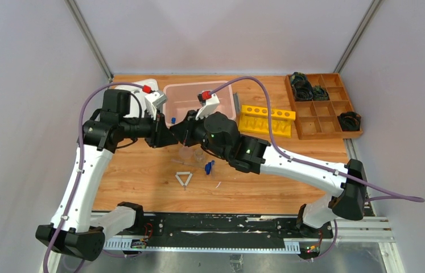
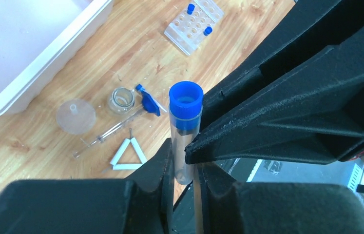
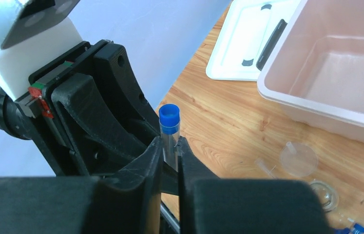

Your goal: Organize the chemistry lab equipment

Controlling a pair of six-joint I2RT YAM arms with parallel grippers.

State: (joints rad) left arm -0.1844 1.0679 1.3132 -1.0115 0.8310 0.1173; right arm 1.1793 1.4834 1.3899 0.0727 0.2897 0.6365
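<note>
A clear tube with a blue cap stands upright between both grippers above the table's middle. My left gripper is shut on its lower part. My right gripper is shut on it too, just under the cap. In the top view the two grippers meet tip to tip with the cap between them. On the table lie a white triangle frame, a glass beaker, a clear funnel, a thin rod and a blue clip. A clear tube tray holds two capped tubes.
A pink bin stands at the back centre, with a white lid to its left. A yellow rack and a wooden compartment box stand at the back right. The right arm stretches high above the table's middle.
</note>
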